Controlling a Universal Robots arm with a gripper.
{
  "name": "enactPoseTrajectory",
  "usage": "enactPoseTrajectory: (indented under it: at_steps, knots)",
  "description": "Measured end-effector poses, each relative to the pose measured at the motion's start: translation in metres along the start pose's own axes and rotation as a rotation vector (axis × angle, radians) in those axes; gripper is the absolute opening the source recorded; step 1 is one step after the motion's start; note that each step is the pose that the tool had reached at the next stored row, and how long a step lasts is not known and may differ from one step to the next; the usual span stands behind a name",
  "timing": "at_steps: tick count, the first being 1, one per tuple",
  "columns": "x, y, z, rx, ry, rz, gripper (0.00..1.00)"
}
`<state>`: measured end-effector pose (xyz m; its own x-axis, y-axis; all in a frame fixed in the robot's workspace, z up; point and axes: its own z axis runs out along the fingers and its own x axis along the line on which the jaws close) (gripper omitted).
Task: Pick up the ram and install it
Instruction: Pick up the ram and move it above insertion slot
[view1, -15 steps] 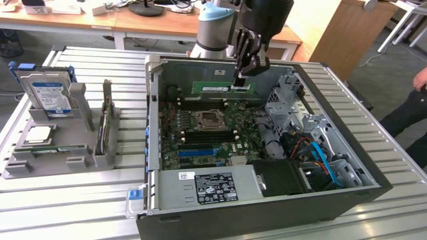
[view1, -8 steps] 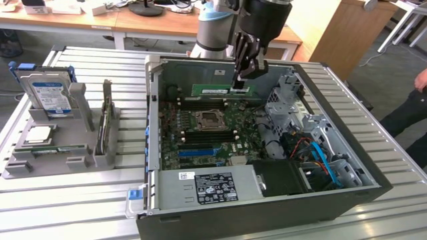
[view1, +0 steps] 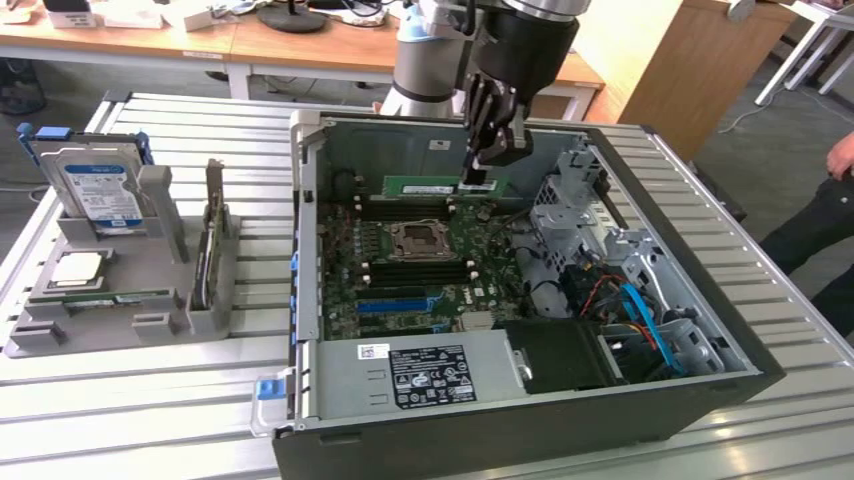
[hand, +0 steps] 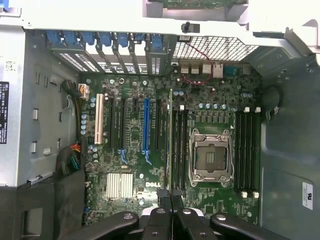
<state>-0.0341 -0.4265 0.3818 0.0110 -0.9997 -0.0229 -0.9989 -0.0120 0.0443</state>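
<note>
Gripper (view1: 478, 178) hangs inside the open computer case (view1: 534, 430), fingers pressed together and pinching the ram (view1: 427, 187) near the end toward the exterior view's right; the stick runs level out from the fingertips toward that view's left, long edge down. Wrist view: ram (hand: 170, 140) seen edge-on as a thin line running straight out from between the fingertips of the gripper (hand: 170, 200), over the motherboard (hand: 135, 135), just beside the bank of memory slots (hand: 180, 150) nearest the processor socket (hand: 210, 159). Cannot tell if its lower edge touches a slot. Counts: one ram in the grip; one socket, open and bare; two banks of memory slots, one each side of the socket; one blue expansion slot (hand: 146, 125); one finned silver heatsink (hand: 120, 185). Grey holder (view1: 134, 330) outside the case, on the exterior view's left: one hard drive (view1: 96, 190) upright, one square processor chip (view1: 78, 268), one dark expansion card (view1: 210, 240) on edge. One person (view1: 834, 200) at that view's right margin
</note>
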Motion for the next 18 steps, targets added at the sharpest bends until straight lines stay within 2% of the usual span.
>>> enactPoseTrajectory:
  at_steps: [6, 18]
  knots:
    - [0.0001, -0.0004, 0.0002, 0.0, 0.0, 0.0, 0.12]
    - [0.0014, -0.0098, 0.0013, 0.0, 0.0, 0.0, 0.12]
